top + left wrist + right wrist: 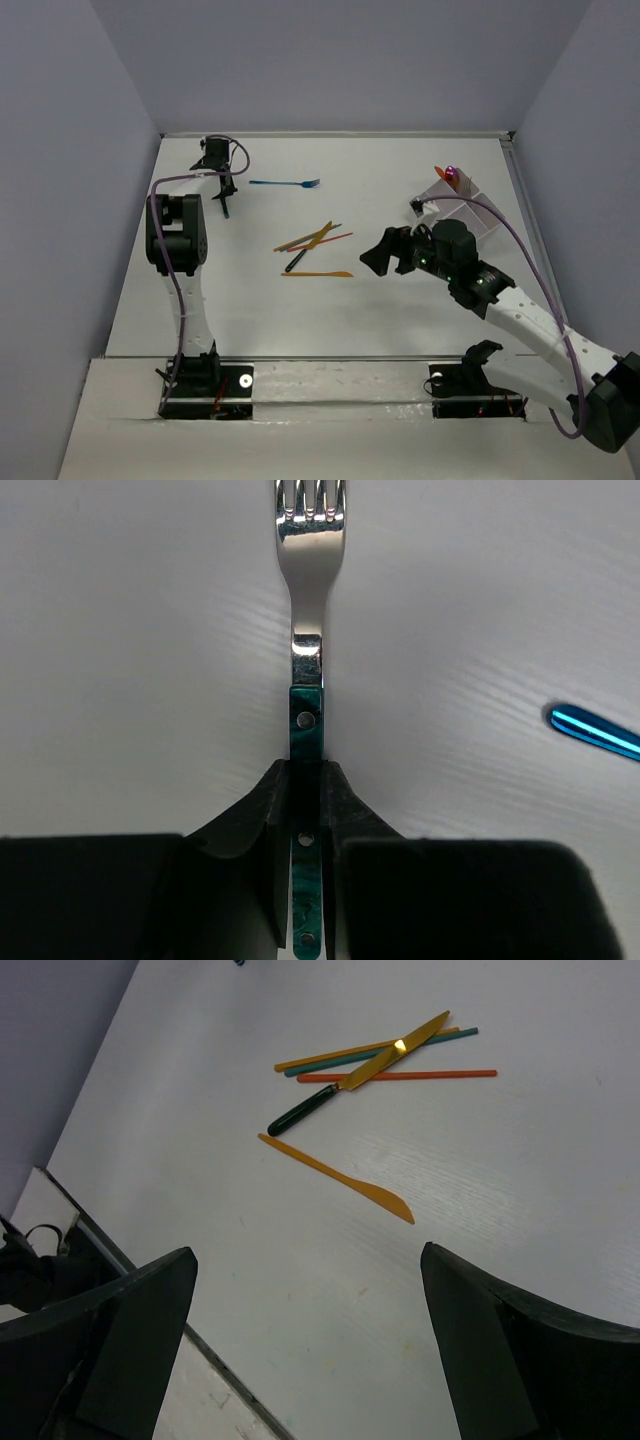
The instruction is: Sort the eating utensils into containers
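My left gripper (pixel 226 187) at the far left of the table is shut on the teal handle of a silver fork (pixel 309 600), tines pointing away, just over the table; the fork also shows in the top view (pixel 226 208). A blue fork (pixel 286 183) lies to its right, and its tip shows in the left wrist view (pixel 594 732). A pile of utensils (pixel 312 238) lies mid-table, with an orange knife (pixel 318 273) just in front. My right gripper (pixel 385 254) is open and empty, right of the pile. The clear container (pixel 478 203) stands at the far right.
In the right wrist view the pile holds a gold knife with a dark handle (pixel 362 1067), an orange stick (pixel 400 1075), a teal one (pixel 385 1052) and a yellow one; the orange knife (pixel 340 1177) lies nearer. The container holds orange and purple items (pixel 452 172). Walls surround the table.
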Controlling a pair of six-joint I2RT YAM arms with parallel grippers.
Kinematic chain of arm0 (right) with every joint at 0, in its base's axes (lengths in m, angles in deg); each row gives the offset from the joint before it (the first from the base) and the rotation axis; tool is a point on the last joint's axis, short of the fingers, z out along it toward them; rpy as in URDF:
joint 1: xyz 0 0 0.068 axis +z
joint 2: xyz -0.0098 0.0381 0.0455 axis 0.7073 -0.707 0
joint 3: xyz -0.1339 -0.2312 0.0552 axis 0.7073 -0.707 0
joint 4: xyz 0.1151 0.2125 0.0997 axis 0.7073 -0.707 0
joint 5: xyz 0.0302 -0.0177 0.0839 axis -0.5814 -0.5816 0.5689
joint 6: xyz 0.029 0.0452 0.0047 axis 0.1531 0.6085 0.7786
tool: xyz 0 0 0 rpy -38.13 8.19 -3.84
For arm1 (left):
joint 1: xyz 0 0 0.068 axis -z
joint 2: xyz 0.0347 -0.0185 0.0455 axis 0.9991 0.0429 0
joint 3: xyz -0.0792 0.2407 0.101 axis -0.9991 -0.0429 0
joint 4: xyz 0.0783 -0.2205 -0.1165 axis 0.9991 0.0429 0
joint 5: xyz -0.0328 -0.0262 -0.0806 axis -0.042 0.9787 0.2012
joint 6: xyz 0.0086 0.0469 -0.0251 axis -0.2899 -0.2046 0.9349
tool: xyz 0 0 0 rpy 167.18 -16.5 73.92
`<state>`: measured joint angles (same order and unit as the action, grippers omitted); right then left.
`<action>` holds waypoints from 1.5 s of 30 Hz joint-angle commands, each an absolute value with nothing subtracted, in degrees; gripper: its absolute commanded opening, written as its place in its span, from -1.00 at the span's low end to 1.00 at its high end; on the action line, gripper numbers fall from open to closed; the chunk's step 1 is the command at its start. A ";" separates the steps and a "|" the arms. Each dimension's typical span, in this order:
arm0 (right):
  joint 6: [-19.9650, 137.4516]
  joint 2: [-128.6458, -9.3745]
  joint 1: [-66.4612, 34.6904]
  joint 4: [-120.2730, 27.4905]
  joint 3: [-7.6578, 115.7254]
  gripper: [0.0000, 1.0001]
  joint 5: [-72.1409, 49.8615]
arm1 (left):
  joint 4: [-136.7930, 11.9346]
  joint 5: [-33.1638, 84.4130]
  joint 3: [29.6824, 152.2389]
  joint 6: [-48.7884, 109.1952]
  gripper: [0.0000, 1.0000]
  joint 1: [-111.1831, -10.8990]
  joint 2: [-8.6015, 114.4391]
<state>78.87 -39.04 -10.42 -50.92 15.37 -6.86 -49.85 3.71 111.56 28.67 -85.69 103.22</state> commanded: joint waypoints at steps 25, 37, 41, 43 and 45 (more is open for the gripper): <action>90.77 -57.45 -9.94 -34.64 32.28 0.79 -1.55 | -69.99 28.79 68.54 40.42 -1.00 -52.84 42.64; 91.04 -60.53 -9.94 -33.50 31.49 0.58 -4.97 | -73.07 28.44 66.69 40.95 -1.00 -46.59 42.29; 91.74 -60.79 -9.42 -31.91 30.35 0.40 -5.95 | -72.90 29.14 67.04 40.60 -1.00 -46.06 42.81; 92.18 -61.05 -9.42 -31.47 30.08 0.32 -6.47 | -72.63 29.23 67.57 40.16 -1.00 -45.44 43.25; 92.53 -61.40 -9.42 -31.21 29.90 0.22 -6.39 | -72.45 29.14 67.75 40.07 -1.00 -44.83 43.61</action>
